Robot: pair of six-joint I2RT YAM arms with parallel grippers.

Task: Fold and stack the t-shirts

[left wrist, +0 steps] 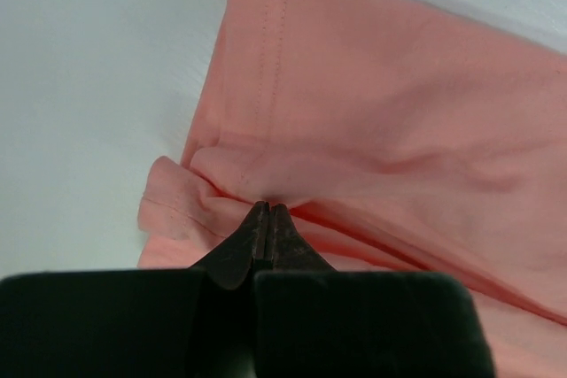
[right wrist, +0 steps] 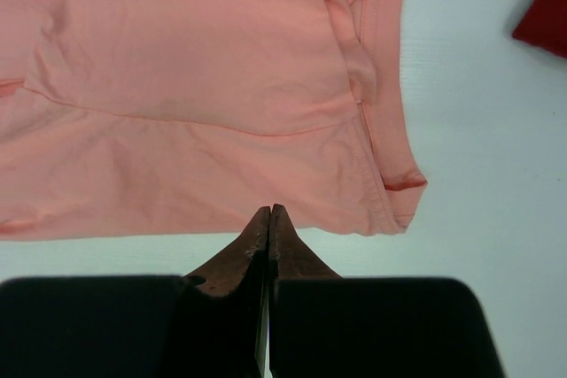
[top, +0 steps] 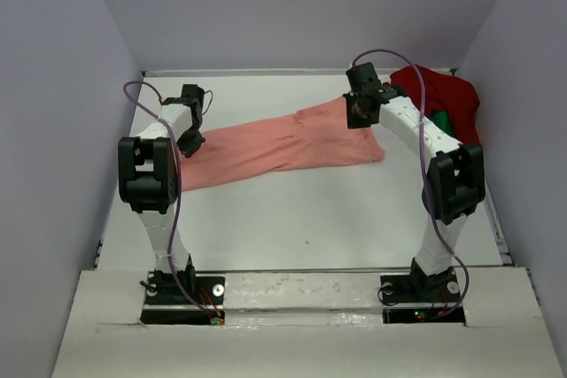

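While the salmon-pink cloth t-shirt [top: 283, 143] lies stretched on the white table [top: 292, 219], the left tool [left wrist: 267, 219] clamps its bunched edge; the right tool [right wrist: 268, 219], closed, perhaps misses the hem. Folding next needs both ends held.

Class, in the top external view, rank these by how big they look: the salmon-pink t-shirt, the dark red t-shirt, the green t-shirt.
1. salmon-pink t-shirt, spread out long
2. dark red t-shirt, bunched up
3. green t-shirt, only a sliver showing
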